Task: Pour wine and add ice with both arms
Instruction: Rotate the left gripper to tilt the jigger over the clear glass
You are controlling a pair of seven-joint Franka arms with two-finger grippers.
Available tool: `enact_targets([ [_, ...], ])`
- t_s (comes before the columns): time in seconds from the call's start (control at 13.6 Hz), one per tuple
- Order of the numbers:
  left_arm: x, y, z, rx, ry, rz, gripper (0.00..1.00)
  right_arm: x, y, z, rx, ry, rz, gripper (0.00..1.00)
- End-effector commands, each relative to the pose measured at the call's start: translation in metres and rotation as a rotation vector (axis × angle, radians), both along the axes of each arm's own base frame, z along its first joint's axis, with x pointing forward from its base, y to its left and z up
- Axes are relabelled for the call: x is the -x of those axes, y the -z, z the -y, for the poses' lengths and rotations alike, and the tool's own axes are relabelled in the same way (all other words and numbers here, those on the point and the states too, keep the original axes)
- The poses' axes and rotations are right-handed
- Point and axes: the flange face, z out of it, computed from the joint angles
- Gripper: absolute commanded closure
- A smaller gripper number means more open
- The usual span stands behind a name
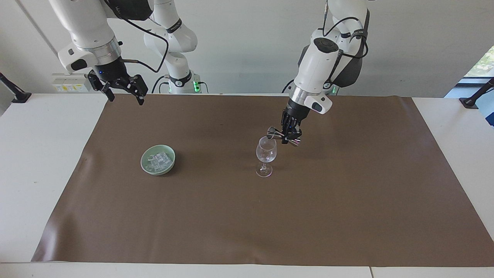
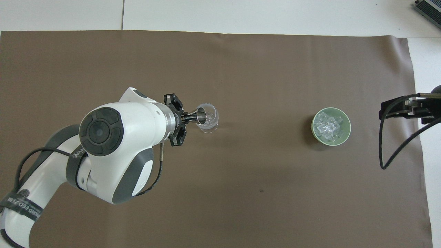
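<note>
A clear stemmed wine glass (image 1: pixel 266 153) (image 2: pixel 208 121) stands upright mid-mat. My left gripper (image 1: pixel 290 135) (image 2: pixel 184 119) is shut on a small metal measuring cup (image 1: pixel 272 132) (image 2: pixel 200 115), which it holds tipped with its mouth over the glass's rim. I cannot make out any wine; the glass looks clear. The ice (image 1: pixel 158 161) (image 2: pixel 329 124), a heap of clear cubes, fills a green bowl (image 1: pixel 158 172) (image 2: pixel 348 129) toward the right arm's end. My right gripper (image 1: pixel 126 98) (image 2: pixel 401 110) waits open in the air over the mat's edge, holding nothing.
A brown mat (image 1: pixel 270 224) covers most of the white table (image 1: pixel 42 162). Only the glass and the bowl stand on it. The left arm's large white wrist (image 2: pixel 117 144) hides part of the mat in the overhead view.
</note>
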Motion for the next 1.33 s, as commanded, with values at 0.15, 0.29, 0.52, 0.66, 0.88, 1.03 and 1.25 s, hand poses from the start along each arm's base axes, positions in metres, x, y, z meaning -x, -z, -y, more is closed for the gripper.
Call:
enact_targets([
  [0.15, -0.008, -0.011, 0.007, -0.068, 0.005, -0.012, 1.00, 0.002, -0.004, 0.002, -0.019, 0.011, 0.005, 0.00],
  [0.29, -0.011, -0.012, 0.009, -0.091, -0.012, 0.005, 1.00, 0.002, -0.004, 0.002, -0.019, 0.011, 0.005, 0.00],
  [0.52, -0.015, -0.012, 0.011, -0.110, -0.008, 0.004, 1.00, 0.002, -0.003, 0.002, -0.019, 0.011, 0.003, 0.00],
  [0.66, -0.016, -0.012, 0.011, -0.124, -0.003, 0.008, 1.00, 0.002, -0.003, 0.001, -0.017, 0.010, 0.003, 0.00],
  [0.88, -0.016, -0.011, 0.011, -0.140, -0.001, 0.004, 1.00, 0.002, -0.003, 0.002, -0.019, 0.011, 0.003, 0.00],
  [1.03, -0.014, -0.014, 0.015, -0.162, 0.011, 0.011, 1.00, 0.002, -0.003, 0.002, -0.019, 0.011, 0.003, 0.00],
  [1.25, -0.014, -0.017, 0.015, -0.182, 0.011, 0.008, 1.00, 0.002, -0.003, 0.002, -0.019, 0.011, 0.003, 0.00],
])
